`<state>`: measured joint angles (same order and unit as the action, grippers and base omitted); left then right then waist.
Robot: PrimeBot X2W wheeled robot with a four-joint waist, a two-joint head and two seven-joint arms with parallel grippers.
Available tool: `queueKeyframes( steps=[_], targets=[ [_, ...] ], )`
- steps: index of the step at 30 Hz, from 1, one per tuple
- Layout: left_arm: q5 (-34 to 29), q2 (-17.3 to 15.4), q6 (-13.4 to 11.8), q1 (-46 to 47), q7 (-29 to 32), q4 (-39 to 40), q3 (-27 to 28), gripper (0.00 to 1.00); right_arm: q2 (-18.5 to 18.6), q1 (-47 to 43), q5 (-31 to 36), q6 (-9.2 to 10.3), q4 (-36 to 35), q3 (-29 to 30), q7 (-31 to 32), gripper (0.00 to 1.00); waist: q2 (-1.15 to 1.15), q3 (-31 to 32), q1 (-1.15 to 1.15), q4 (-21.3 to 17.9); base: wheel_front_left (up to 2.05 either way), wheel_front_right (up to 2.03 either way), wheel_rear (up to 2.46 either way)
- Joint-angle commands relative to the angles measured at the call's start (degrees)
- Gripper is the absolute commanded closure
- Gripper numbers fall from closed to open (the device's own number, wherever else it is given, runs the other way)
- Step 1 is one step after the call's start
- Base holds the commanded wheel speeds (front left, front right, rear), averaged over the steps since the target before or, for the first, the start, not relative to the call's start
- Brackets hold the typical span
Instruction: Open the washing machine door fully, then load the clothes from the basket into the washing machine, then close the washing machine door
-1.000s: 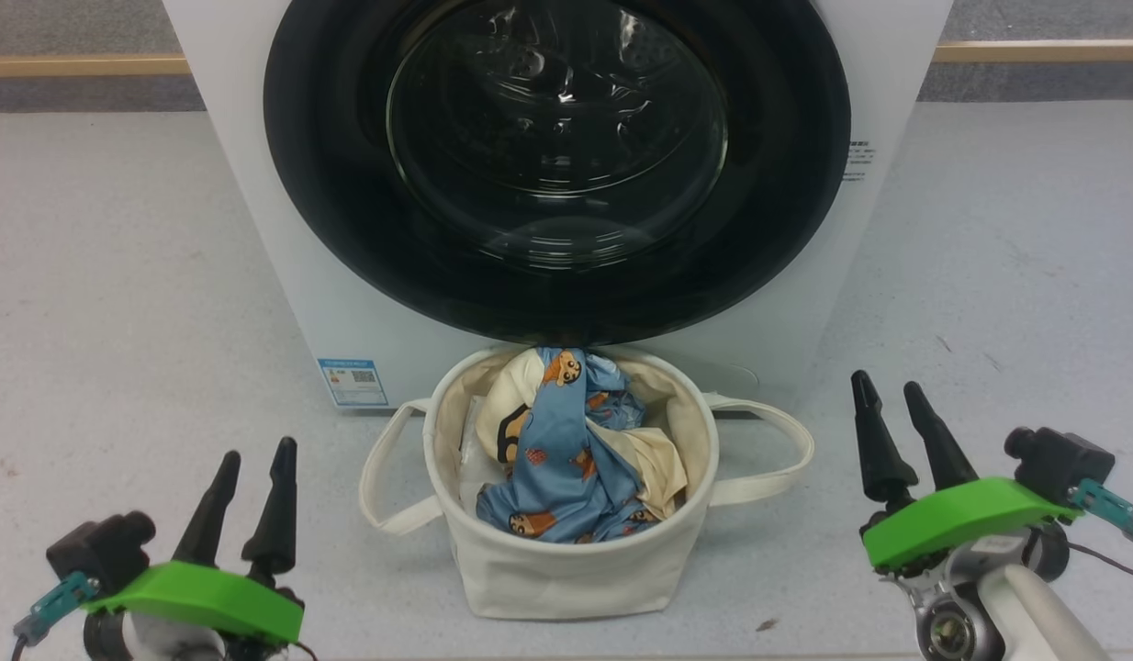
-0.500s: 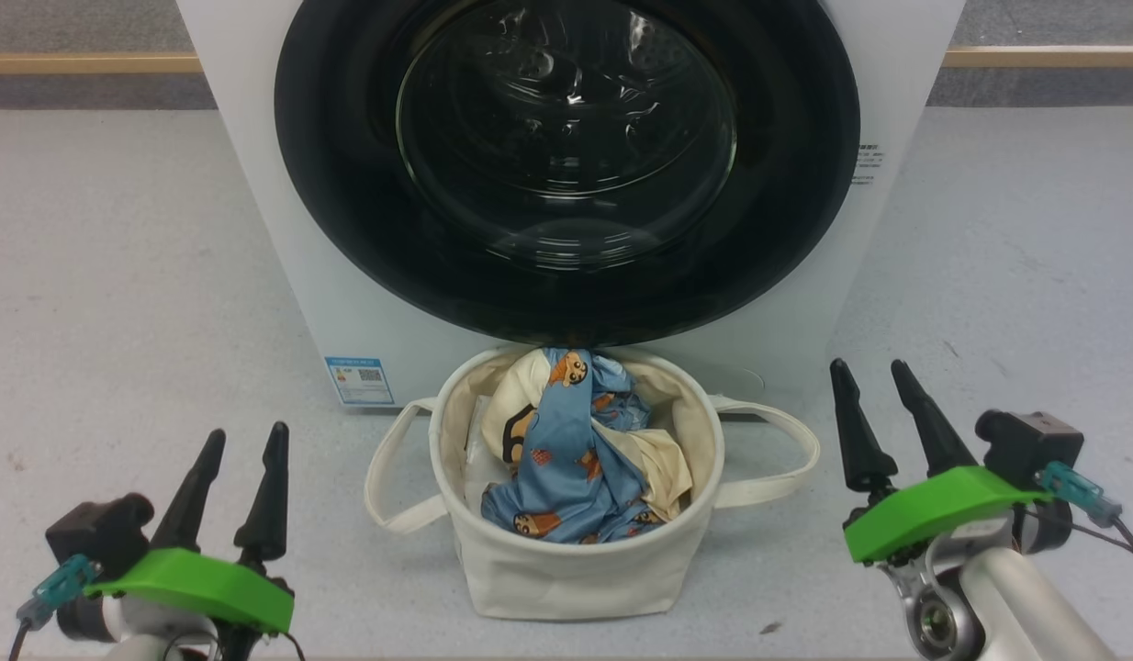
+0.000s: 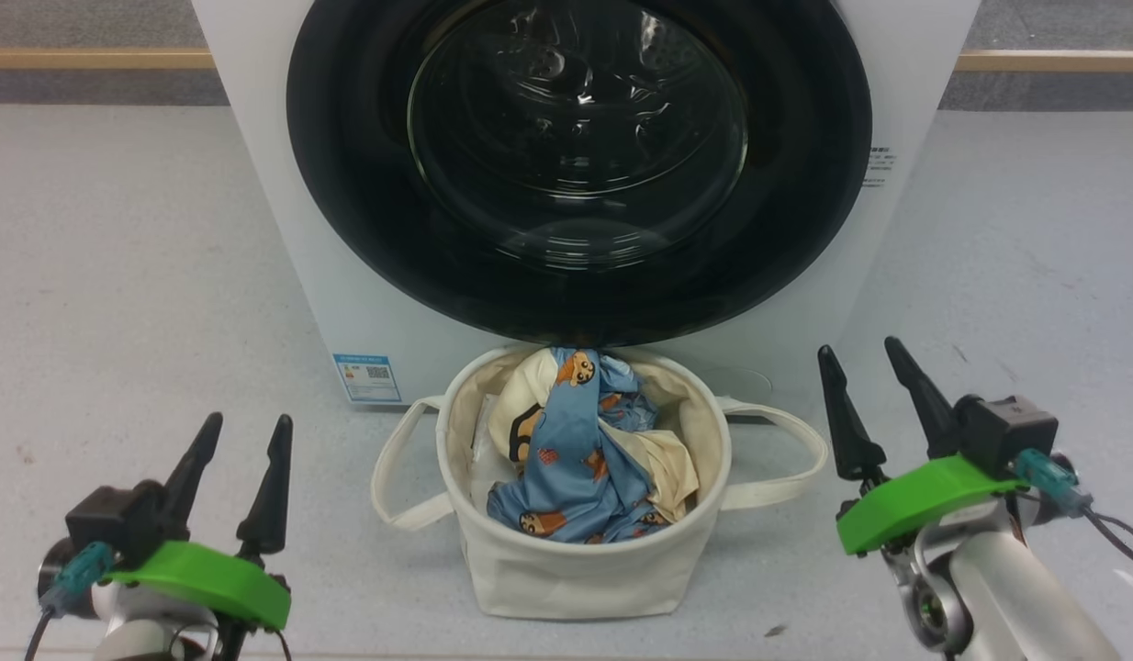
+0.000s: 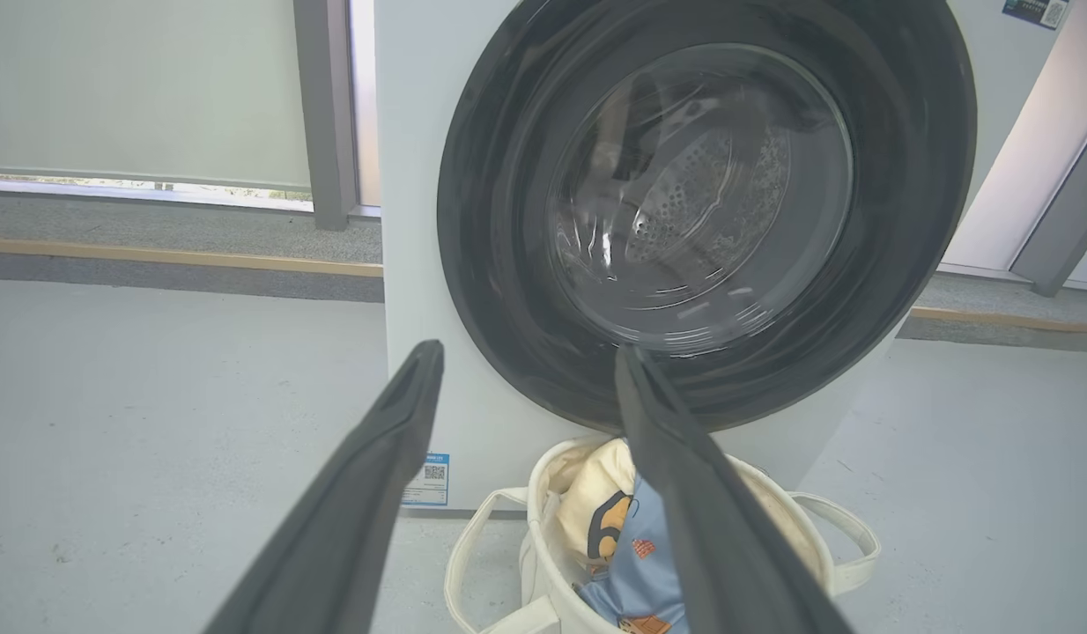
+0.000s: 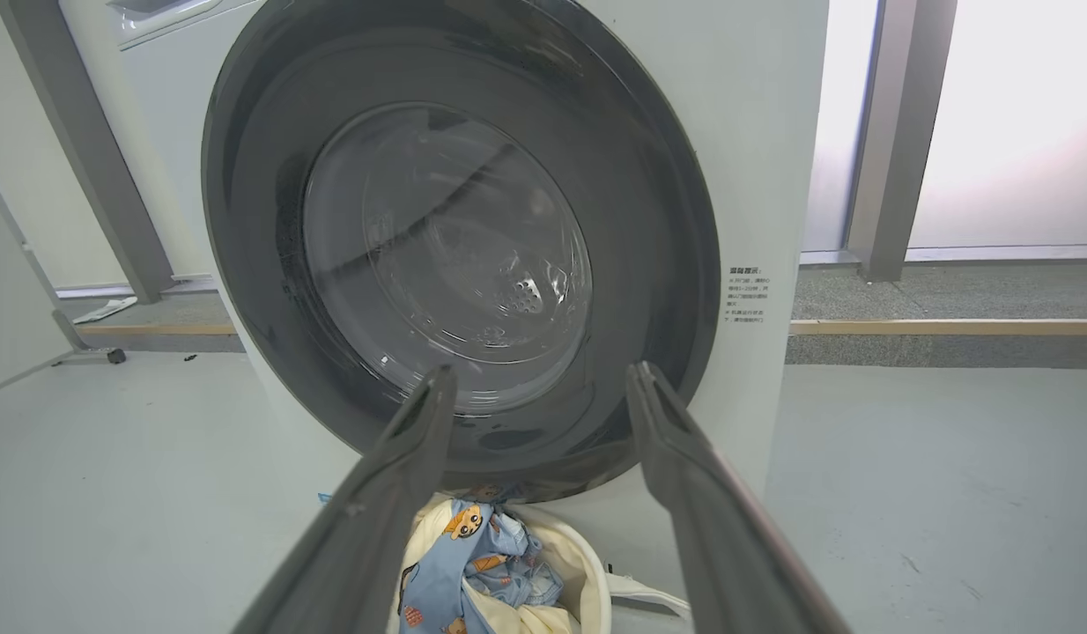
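- My left tool (image 3: 250, 420) stands wide and empty, low on the left. My right tool (image 3: 858, 346) is the same on the right.
- Between them the cream basket (image 3: 576, 574) sits on the floor (image 3: 117, 275).
- In it lie the clothes (image 3: 576, 459): blue bear-print cloth over a cream garment.
- Just behind it is the white machine (image 3: 282, 239), its door (image 3: 346, 184) shut, with a glossy black rim and clear glass.
- A blue QR sticker (image 3: 368, 377) sits low on the front; its print is unreadable.

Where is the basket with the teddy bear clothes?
In the head view the basket sits on the floor in the middle, just below the washing machine door, between the left gripper and right gripper.
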<state>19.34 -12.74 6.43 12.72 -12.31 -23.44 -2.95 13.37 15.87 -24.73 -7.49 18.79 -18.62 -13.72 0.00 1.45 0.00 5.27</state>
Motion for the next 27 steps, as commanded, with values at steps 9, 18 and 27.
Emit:
queueKeyframes(
  steps=[9, 18, 27],
  targets=[
    [-7.4, -2.8, 0.4, 4.4, -2.2, 0.8, 2.3, 0.0, -0.6, 3.6, 7.8, 0.0, -0.9, 0.6, -1.2, 0.0, 0.0, 0.0, 0.0, 0.4, 0.0, 0.0, 0.0],
    [-9.3, -2.8, 0.6, 4.7, -2.7, 0.3, 3.0, 0.0, -1.0, 3.6, 9.2, 0.0, -0.6, 1.5, -1.3, 0.0, 0.0, 0.0, 0.0, 0.3, 0.0, 0.0, 0.0],
    [-8.7, -2.8, 0.7, 4.9, -2.7, 0.0, 3.4, 0.0, -1.4, 2.7, 8.8, 0.0, -0.8, 3.5, -1.3, 0.0, 0.0, 0.0, 0.0, 0.4, 0.0, 0.0, 0.0]
  ],
)
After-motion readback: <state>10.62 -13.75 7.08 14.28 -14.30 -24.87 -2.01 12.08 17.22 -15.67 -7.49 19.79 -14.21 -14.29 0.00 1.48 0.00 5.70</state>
